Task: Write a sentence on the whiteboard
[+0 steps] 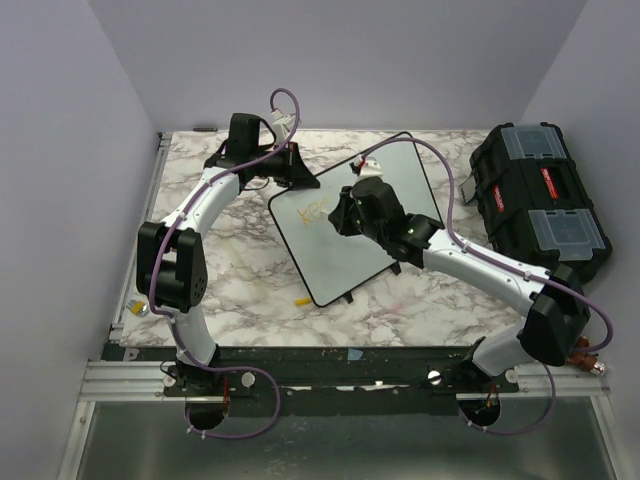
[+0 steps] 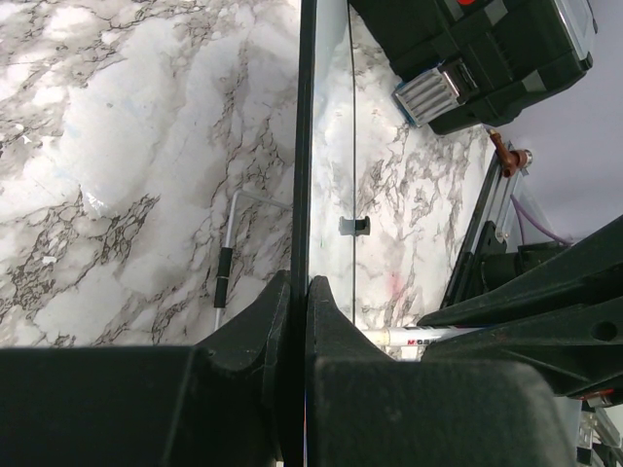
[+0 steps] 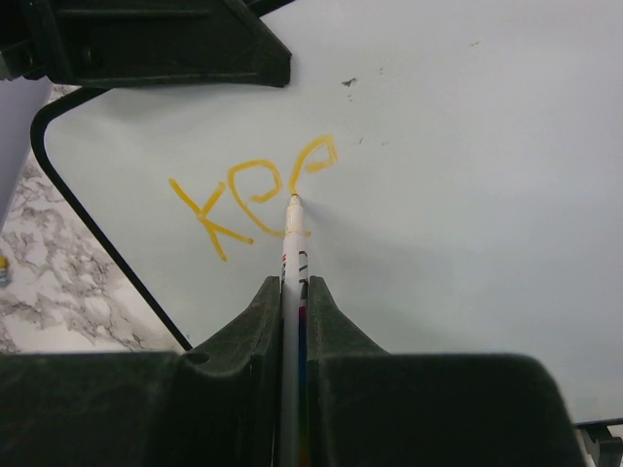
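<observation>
Fingers (image 3: 331,326) of the right gripper (image 3: 292,284) are pinched tight on a white marker (image 3: 290,255), with the barrel sandwiched between them. The marker's long axis runs straight out of the grip. Its tip is down and touching the whiteboard (image 3: 467,195), pointing toward the board's far-left side.

Near the board's front corner a small yellow piece (image 1: 300,300) lies on the marble table (image 1: 250,285), just apart from the rim. The board sits mid-table, skewed. Its long axis goes from near-left to far-right, and one corner is aimed at the arm bases. It is propped at a tilt, not lying flat.

Sentence (image 3: 253,199): only three yellow-orange letters on the left part of the board, "k", "e" and a third looped one, running along the long axis. The marker tip sits at the foot of the third letter.

Farther back, the left gripper (image 2: 298,284) is clamped on the board's far-left rim, fingers (image 2: 258,326) closed either side of the thin black edge.

Far right, near the board but apart from it, is a black toolbox (image 1: 540,195). Its lid is shut, with red marks and two clear-topped compartments. Contents not readable.
</observation>
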Controlling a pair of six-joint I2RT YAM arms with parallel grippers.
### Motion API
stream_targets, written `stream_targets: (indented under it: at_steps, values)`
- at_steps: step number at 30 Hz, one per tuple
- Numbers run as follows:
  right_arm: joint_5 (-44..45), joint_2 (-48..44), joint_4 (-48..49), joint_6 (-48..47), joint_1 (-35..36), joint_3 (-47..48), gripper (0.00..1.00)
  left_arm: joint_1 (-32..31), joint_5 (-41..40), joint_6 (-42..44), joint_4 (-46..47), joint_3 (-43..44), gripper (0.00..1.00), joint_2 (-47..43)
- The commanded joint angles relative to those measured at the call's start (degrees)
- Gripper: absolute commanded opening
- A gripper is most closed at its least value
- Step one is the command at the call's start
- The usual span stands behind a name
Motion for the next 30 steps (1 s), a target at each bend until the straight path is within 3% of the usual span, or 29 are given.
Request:
stream_targets:
  at_steps: [1,12,19,25,30]
  values:
    - [0.8,0.8,-4.4,0.9,-0.3,-3.0,0.01,-1.2,-0.2,5.1,1.4,0.6,0.0,-0.6]
    - [9.6,0.6,-8.7,0.3,-0.3,0.2,0.01,-1.4,-0.1,5.3,1.3,0.2,0.0,-1.3]
    - [10.0,-3.0,-10.2,-2.2,-0.3,4.6,0.01,-1.6,-0.2,5.8,0.8,-0.2,0.0,-2.1]
    - [11.4,-10.1,-4.0,-4.2,-0.3,2.4,0.01,-1.6,-0.1,6.1,1.1,-1.3,0.0,-3.5]
    - [12.6,-10.0,5.1,-9.5,-0.3,0.0,0.01,-1.7,0.5,8.8,-1.2,-0.4,0.0,-3.4]
